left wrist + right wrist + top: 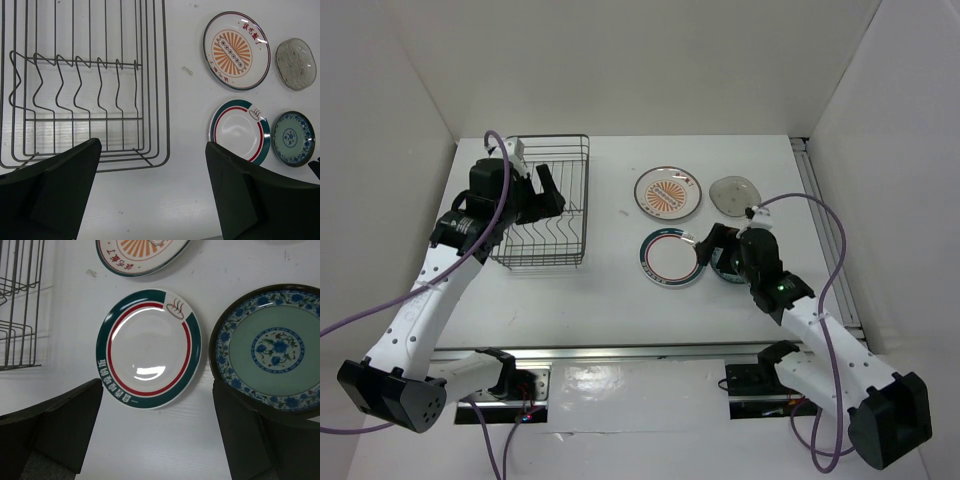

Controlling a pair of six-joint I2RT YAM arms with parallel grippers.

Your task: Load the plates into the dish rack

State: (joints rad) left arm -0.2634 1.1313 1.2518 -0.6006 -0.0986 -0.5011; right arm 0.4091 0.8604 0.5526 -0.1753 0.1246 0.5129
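The dark wire dish rack [542, 205] stands empty at the left; it also shows in the left wrist view [85, 85]. All plates lie flat on the table: the orange sunburst plate [668, 192], the pale grey plate [734, 194], the red-and-teal ringed plate [670, 257] and the teal-green patterned plate [272, 350], which my right arm partly hides in the top view. My left gripper [552, 193] is open and empty above the rack's right side. My right gripper [157, 435] is open and empty, low over the near edges of the ringed plate [149, 347] and the patterned plate.
White walls close in the table at the back and both sides. A metal rail [825, 230] runs along the right edge. Purple cables [800, 200] loop from both arms. The rack's divider prongs [75, 80] stand upright in a row.
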